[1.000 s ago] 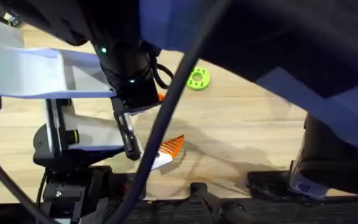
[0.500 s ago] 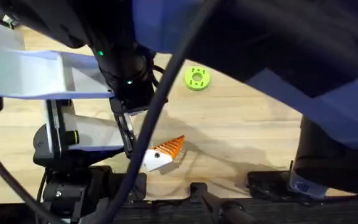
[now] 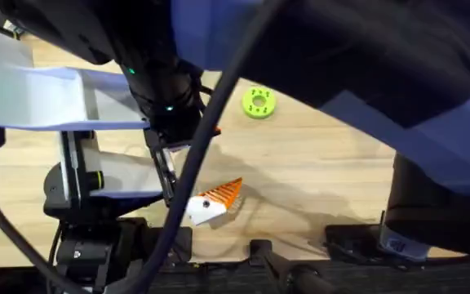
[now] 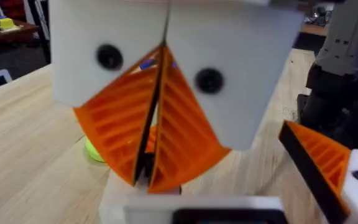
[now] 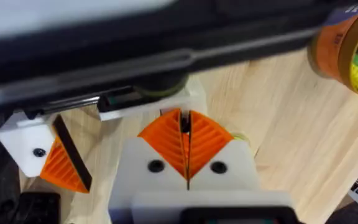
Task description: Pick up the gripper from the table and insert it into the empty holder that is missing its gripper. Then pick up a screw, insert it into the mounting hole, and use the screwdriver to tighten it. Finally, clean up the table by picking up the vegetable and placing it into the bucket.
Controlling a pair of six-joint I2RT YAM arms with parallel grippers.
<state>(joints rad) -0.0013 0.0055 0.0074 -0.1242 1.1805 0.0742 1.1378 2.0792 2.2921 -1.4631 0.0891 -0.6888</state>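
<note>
My left tool [image 4: 146, 177] sits wide open and my right tool [image 5: 185, 121] sits pressed shut on nothing, and the gripper [image 3: 212, 128] peeps out near the green disc [image 3: 259, 103]; I judge it light, stiff, easily skidded, best pinched across its ribbed and black faces

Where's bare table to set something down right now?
Bare wood lies right of the green disc and the orange wedge finger, up to the dark arm base. It is crowded on the left, around the white block and cables.
</note>
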